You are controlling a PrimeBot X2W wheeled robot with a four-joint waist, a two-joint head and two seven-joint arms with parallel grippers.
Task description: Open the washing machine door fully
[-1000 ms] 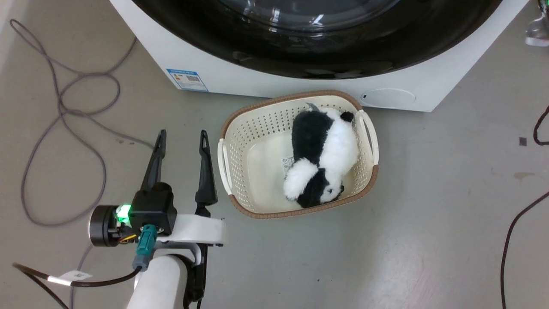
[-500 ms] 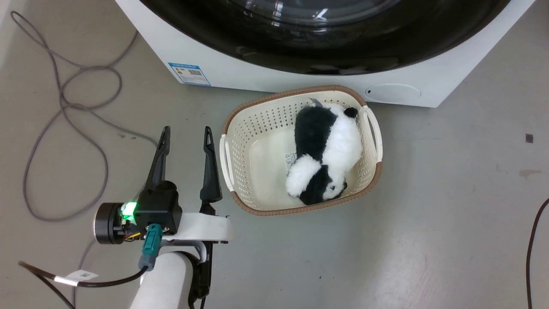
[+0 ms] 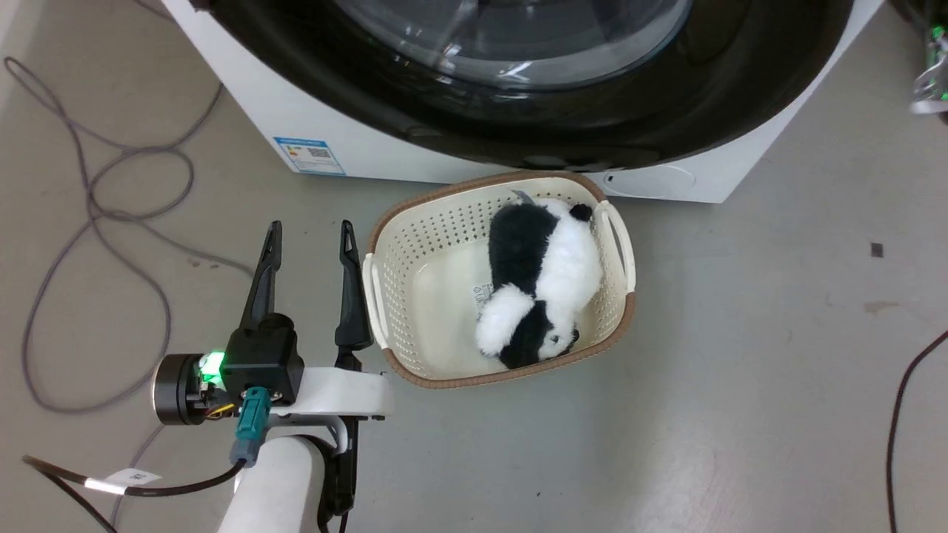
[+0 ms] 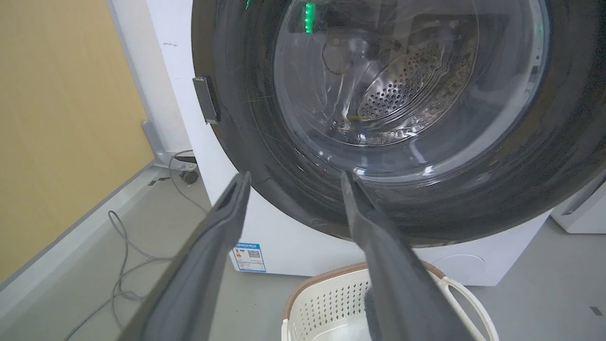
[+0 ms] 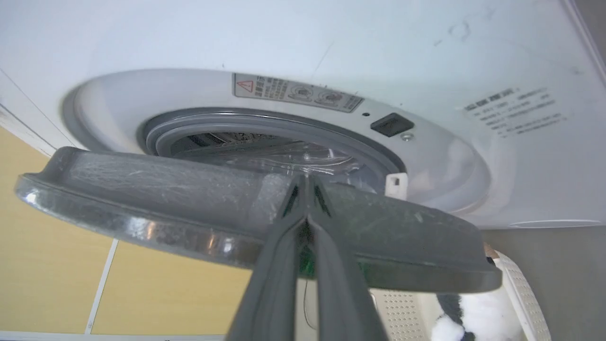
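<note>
The partly open door (image 5: 142, 199), lying at the tips of the closed right gripper (image 5: 303, 182), can be lost if its smooth edge is slid off, while the left gripper (image 3: 309, 229) is held spread and empty.

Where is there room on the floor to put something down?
Bare floor lies right of the basket, up to the black cable, and on its near side. Crowded: under the washing machine door, and left, by the left gripper and grey cable loops.

Head downward, wrists close, sharing washing machine (image 4: 303, 258)
</note>
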